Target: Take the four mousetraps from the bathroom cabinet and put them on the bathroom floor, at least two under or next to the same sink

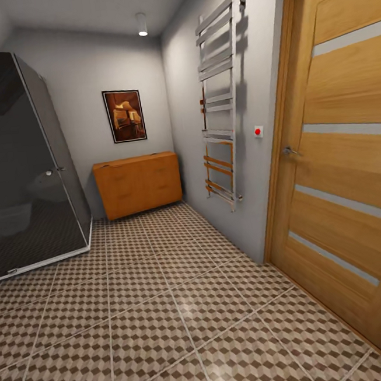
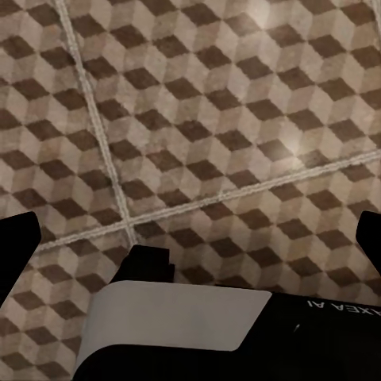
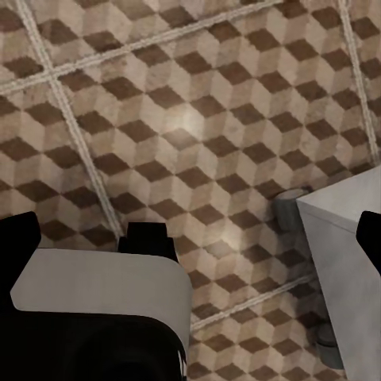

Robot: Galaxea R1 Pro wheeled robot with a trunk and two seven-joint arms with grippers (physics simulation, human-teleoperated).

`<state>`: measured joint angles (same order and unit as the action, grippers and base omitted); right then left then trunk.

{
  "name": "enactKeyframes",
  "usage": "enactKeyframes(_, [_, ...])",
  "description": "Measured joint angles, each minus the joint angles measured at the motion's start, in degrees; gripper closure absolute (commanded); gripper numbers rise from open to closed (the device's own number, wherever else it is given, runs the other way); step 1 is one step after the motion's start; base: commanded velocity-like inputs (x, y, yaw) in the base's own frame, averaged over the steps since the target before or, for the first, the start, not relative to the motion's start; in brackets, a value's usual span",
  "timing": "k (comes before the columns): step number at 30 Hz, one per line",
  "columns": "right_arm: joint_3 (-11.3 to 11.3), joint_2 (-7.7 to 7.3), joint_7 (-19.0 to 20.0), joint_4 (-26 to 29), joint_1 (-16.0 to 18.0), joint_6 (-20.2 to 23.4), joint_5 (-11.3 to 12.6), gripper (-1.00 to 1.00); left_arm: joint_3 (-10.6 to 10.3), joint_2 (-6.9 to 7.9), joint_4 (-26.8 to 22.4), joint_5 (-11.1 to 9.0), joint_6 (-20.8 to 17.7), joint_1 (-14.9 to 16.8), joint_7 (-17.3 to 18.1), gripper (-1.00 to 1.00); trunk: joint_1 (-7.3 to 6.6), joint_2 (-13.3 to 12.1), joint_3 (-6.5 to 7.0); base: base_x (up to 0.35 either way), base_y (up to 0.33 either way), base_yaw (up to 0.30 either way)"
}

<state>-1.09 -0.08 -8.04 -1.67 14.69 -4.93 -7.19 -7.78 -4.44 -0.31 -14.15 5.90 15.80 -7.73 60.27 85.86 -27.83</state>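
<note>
Stage: approach, nothing fetched | orange-brown wooden drawer cabinet (image 1: 137,184) against far wall, drawers closed, mousetraps presumably inside | left tool (image 2: 190,238) and right tool (image 3: 190,238) spread wide, empty, hanging over cube-patterned tiled bathroom floor (image 1: 168,310) for travel

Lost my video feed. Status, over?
Both grippers open, empty, over the bathroom floor. Cabinet ahead at far wall, drawers shut; mousetraps not sighted. Path to it looks clear.
</note>
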Motion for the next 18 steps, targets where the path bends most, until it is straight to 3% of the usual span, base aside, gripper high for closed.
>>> enactKeyframes(9, [0.01, 0.03, 0.02, 0.0, 0.0, -0.14, -0.12, -1.0, 0.01, -0.02, -0.01, 0.05, -0.02, 0.0, 0.0, -1.0, 0.0, 0.0, 0.0, 0.0, 0.0, 0.036])
enactKeyframes(18, [0.0, -0.09, -0.06, 0.0, 0.01, -0.24, -0.13, -1.0, 0.0, -0.07, -0.02, 0.05, -0.02, -0.02, 0.0, -1.0, 0.0, 0.0, 0.0, 0.0, 0.0, 0.238])
